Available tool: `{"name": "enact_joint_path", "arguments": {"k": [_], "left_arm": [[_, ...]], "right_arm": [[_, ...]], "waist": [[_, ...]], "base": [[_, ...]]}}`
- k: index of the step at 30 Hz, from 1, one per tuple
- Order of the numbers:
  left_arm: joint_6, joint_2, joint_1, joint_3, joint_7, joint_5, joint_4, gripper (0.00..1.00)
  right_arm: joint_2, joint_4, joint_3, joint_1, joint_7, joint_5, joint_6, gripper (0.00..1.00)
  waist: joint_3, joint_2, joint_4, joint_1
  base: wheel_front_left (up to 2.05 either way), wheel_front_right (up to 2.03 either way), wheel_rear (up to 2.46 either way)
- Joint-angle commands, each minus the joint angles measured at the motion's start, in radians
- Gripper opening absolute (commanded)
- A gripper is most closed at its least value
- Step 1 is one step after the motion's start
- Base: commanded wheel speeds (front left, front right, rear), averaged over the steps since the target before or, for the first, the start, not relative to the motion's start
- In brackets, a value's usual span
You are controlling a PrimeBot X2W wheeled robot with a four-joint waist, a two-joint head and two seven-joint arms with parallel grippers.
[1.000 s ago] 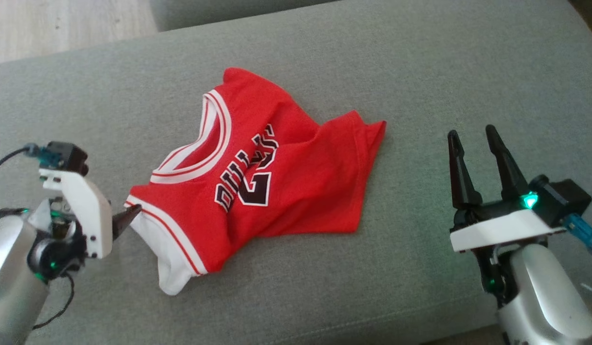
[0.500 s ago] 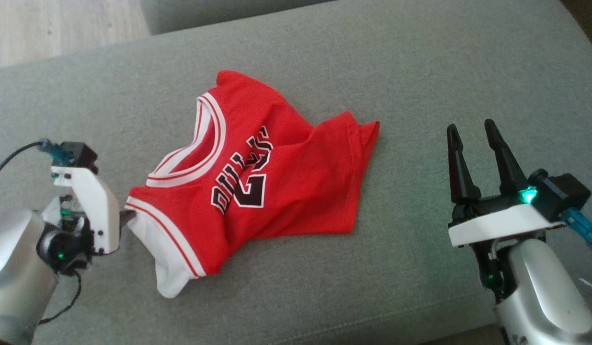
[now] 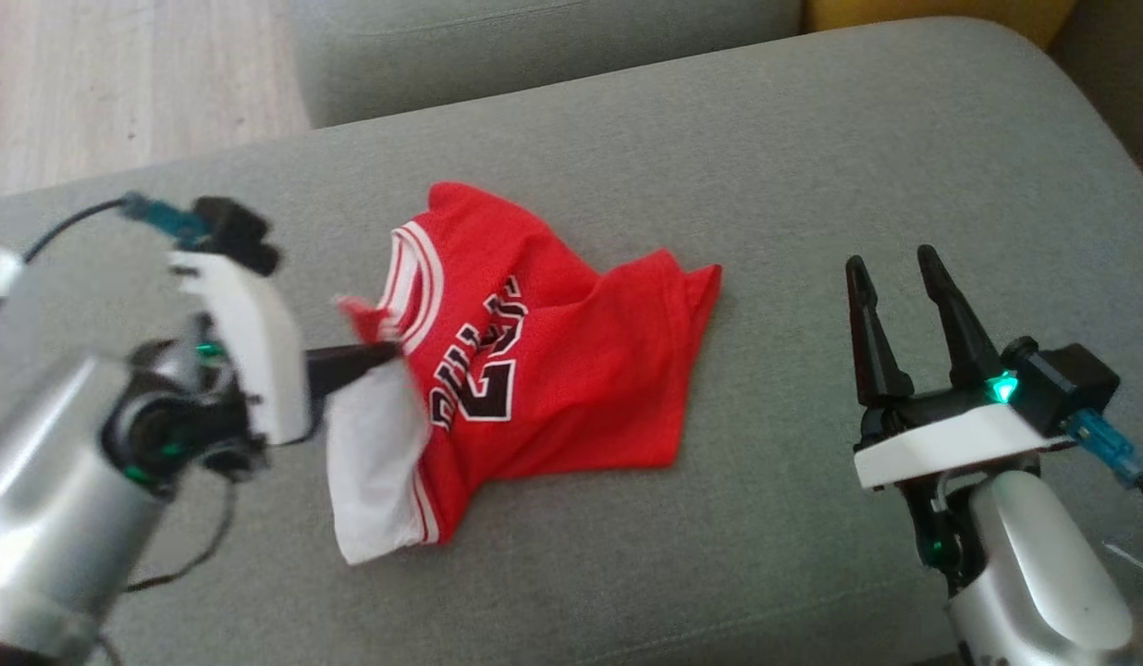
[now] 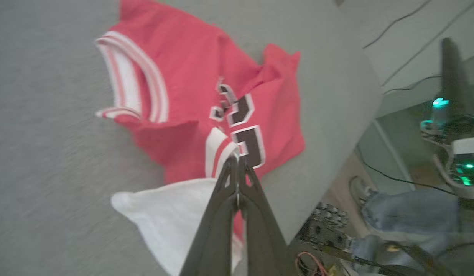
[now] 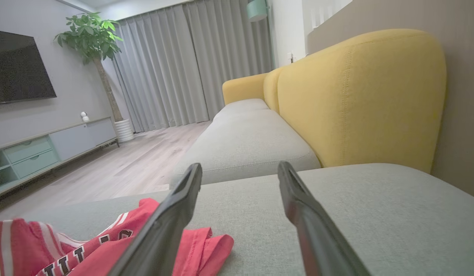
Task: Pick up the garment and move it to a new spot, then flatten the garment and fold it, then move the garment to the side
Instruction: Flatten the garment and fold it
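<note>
Left claw (image 3: 387, 351): a second ago it stood open against the left edge of the red basketball jersey (image 3: 553, 370). Now it is pinched tight on the striped trim (image 4: 221, 149) of that edge. In the left wrist view the two fingers meet, with the red-and-white band caught at their tips.

The gripped edge has come up off the grey sofa cushion (image 3: 766, 166) and drawn inward toward the chest lettering. Below the claw, the white inner face (image 3: 373, 472) of the cloth now hangs open to the lower left of the head view. It looks soft with motion blur there, so I judge the lift is under way. The head view has also shifted a little. I don't count that as cloth movement.

The rest of the jersey lies crumpled at centre frame on the cushion. Its far hem corner (image 3: 710, 273) is still down, pointing to the upper right.

Right claw (image 3: 889, 261): no change. It sits fingers spread, holding nothing, at lower right, well apart from the jersey.

Reading: the grasp is made and the pick-up has begun, but most of the garment is not yet clear of the cushion. A single pinch at the trim will let the body trail and bunch as it rises.
</note>
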Motion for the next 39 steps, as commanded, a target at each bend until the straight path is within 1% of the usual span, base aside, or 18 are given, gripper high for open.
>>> {"name": "enact_joint_path", "arguments": {"k": [1, 3, 4, 5, 7, 9, 10, 11, 12, 13, 14, 17, 20, 24, 28, 30, 33, 39], "left_arm": [[0.007, -0.003, -0.083, 0.059, 0.022, -0.036, -0.073, 0.0], [0.039, -0.04, -0.09, 0.056, 0.034, -0.055, -0.112, 0.0], [0.039, -0.04, -0.09, 0.056, 0.034, -0.055, -0.112, 0.0], [0.058, -0.061, -0.093, 0.052, 0.035, -0.058, -0.125, 0.0], [0.1, -0.11, -0.097, 0.043, 0.033, -0.065, -0.137, 0.0], [0.126, -0.157, -0.099, 0.018, 0.049, -0.07, -0.14, 0.0], [0.149, -0.201, -0.103, -0.005, 0.053, -0.065, -0.129, 0.0], [0.15, -0.218, -0.106, -0.022, 0.057, -0.058, -0.12, 0.0], [0.148, -0.232, -0.109, -0.036, 0.055, -0.048, -0.107, 0.19], [0.143, -0.244, -0.112, -0.048, 0.051, -0.038, -0.09, 0.95], [0.136, -0.251, -0.114, -0.056, 0.046, -0.029, -0.07, 1.0], [0.112, -0.256, -0.129, -0.05, 0.015, -0.016, -0.013, 1.0], [0.082, -0.243, -0.152, -0.024, 0.001, -0.027, 0.004, 1.0], [0.019, -0.184, -0.194, -0.039, -0.012, 0.019, -0.059, 1.0], [-0.004, -0.11, -0.214, -0.145, -0.006, 0.11, -0.134, 1.0], [-0.005, -0.081, -0.234, -0.234, -0.008, 0.14, -0.194, 1.0], [-0.006, -0.031, -0.275, -0.35, -0.034, 0.162, -0.232, 1.0], [-0.006, 0.013, -0.373, -0.496, -0.113, 0.171, -0.169, 1.0]], "right_arm": [[0.005, -0.029, 0.021, -0.002, -0.009, 0.01, -0.001, 1.0], [0.009, -0.031, 0.025, -0.006, -0.009, 0.012, -0.001, 1.0], [0.009, -0.031, 0.025, -0.006, -0.009, 0.012, -0.001, 1.0], [0.012, -0.033, 0.028, -0.01, -0.009, 0.013, -0.001, 1.0], [0.019, -0.036, 0.034, -0.016, -0.009, 0.014, -0.001, 1.0], [0.025, -0.039, 0.038, -0.022, -0.009, 0.015, -0.001, 1.0], [0.029, -0.041, 0.039, -0.029, -0.009, 0.016, -0.001, 1.0], [0.031, -0.041, 0.039, -0.031, -0.009, 0.017, -0.001, 1.0], [0.032, -0.04, 0.039, -0.033, -0.009, 0.017, -0.001, 1.0], [0.034, -0.039, 0.039, -0.034, -0.009, 0.017, -0.001, 1.0], [0.036, -0.037, 0.04, -0.035, -0.009, 0.017, -0.001, 1.0], [0.039, -0.031, 0.041, -0.035, -0.009, 0.017, -0.001, 1.0], [0.037, -0.031, 0.033, -0.032, -0.009, 0.015, -0.001, 1.0], [0.028, -0.031, 0.032, -0.022, -0.009, 0.013, -0.001, 1.0], [0.026, -0.035, 0.035, -0.029, -0.009, 0.013, -0.001, 1.0], [0.027, -0.037, 0.042, -0.041, -0.009, 0.014, -0.001, 1.0], [0.029, -0.04, 0.047, -0.058, -0.009, 0.017, -0.001, 1.0], [0.038, -0.038, 0.061, -0.081, -0.009, 0.025, -0.001, 1.0]], "waist": [[0.0, 0.0, -0.021, 0.0], [0.007, 0.0, -0.04, 0.0], [0.007, 0.0, -0.04, 0.0], [0.013, 0.0, -0.05, 0.0], [0.024, 0.0, -0.071, 0.0], [0.035, 0.0, -0.091, 0.0], [0.046, 0.0, -0.105, 0.0], [0.05, 0.0, -0.111, 0.0], [0.054, 0.0, -0.115, 0.0], [0.056, 0.0, -0.117, 0.0], [0.058, 0.0, -0.119, 0.0], [0.057, 0.0, -0.115, 0.0], [0.052, 0.0, -0.093, 0.0], [0.049, 0.0, -0.058, 0.0], [0.066, 0.0, -0.044, 0.0], [0.077, 0.0, -0.05, 0.0], [0.091, 0.0, -0.066, 0.0], [0.113, 0.0, -0.109, 0.0]], "base": [[0.0, 0.0, 0.0], [0.0, 0.0, 0.0], [0.0, 0.0, 0.0], [0.0, 0.0, 0.0], [0.0, 0.0, 0.0], [0.0, 0.0, 0.0], [0.0, 0.0, 0.0], [0.0, 0.0, 0.0], [0.0, 0.0, 0.0], [0.0, 0.0, 0.0], [0.0, 0.0, 0.0], [0.0, 0.0, 0.0], [0.0, 0.0, 0.0], [0.0, 0.0, 0.0], [0.0, 0.0, 0.0], [0.0, 0.0, 0.0], [0.0, 0.0, 0.0], [0.0, 0.0, 0.0]]}}
